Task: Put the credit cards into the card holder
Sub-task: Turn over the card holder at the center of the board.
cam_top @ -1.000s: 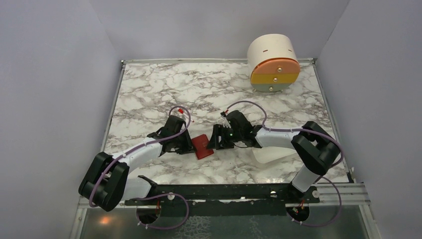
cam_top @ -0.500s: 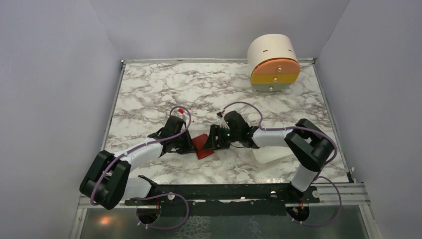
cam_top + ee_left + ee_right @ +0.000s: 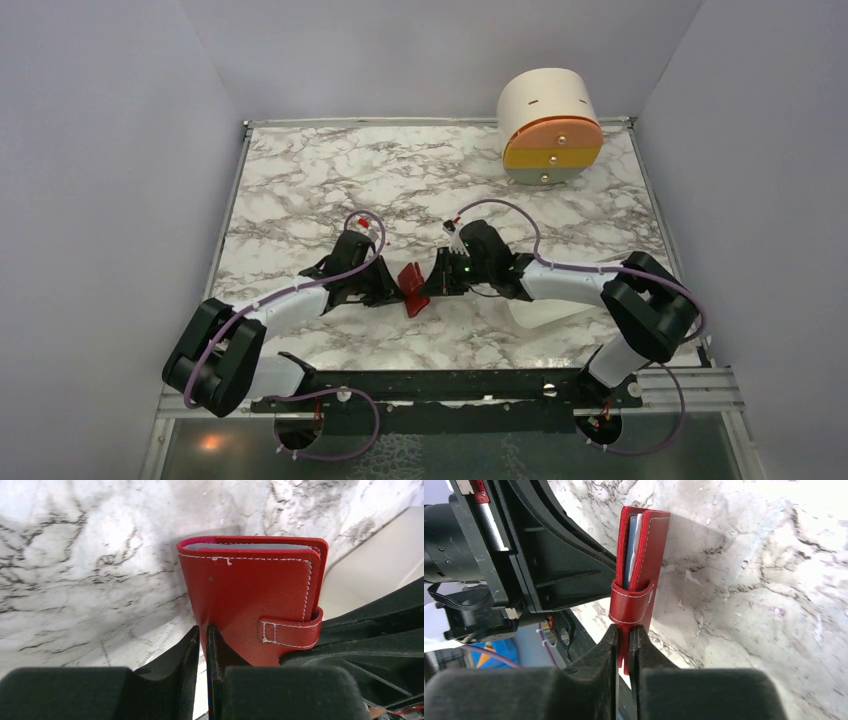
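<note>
Now tipped up on edge, the folded card holder [image 3: 412, 302] sits clamped by left tool [image 3: 202, 642] and right tool [image 3: 624, 647], credit cards [image 3: 631, 545] inside, task apparently near done

the card holder [image 3: 411, 290], lying flat before, now stands on edge between left tool [image 3: 202, 647] and right tool [image 3: 624, 647].

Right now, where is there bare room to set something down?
Bare table lies far left, between the back edge, the drawer unit and the left arm; a narrower strip runs along the near rail. Crowded: centre, where the left gripper and right gripper both pinch the card holder, and the white tray under the right arm.
</note>
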`<action>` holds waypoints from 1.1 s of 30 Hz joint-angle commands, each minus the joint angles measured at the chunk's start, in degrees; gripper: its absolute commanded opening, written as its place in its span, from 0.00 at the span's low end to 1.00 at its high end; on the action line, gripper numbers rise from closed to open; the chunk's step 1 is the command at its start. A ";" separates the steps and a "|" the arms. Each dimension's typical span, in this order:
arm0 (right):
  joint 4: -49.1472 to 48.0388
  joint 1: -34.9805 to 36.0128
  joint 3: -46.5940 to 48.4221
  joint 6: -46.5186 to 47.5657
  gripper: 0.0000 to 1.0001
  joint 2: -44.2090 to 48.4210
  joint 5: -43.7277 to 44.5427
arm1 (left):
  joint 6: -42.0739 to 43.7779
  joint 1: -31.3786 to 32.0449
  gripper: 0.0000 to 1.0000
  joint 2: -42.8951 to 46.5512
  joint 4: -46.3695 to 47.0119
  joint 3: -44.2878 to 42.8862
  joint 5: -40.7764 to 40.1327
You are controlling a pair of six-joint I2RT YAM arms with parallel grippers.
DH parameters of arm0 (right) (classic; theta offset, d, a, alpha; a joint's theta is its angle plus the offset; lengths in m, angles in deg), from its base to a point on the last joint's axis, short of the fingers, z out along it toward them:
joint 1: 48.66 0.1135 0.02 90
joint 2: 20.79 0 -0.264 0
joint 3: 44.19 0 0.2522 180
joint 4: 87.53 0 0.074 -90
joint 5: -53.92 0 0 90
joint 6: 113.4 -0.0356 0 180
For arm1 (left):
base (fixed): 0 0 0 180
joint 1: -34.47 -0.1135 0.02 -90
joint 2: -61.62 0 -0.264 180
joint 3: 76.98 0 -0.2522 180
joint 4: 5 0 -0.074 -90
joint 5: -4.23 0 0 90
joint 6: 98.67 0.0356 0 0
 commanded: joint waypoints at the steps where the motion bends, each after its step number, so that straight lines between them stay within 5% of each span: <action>1: 7.01 0.44 0.76 2.69 0.02 4.30 5.40 | -2.94 0.75 0.14 -0.24 5.42 -0.05 4.53; 10: 37.79 0.44 7.58 8.01 0.01 11.48 22.83 | 2.61 0.71 0.39 3.17 -3.97 -7.59 -2.33; 16: 51.11 1.80 13.00 7.29 0.04 12.21 30.92 | 5.77 0.54 0.43 3.90 -7.20 -10.24 -4.26; 33: 39.56 13.43 23.13 5.20 0.41 -3.30 21.73 | 7.27 0.52 0.43 4.44 -9.91 -7.29 -1.18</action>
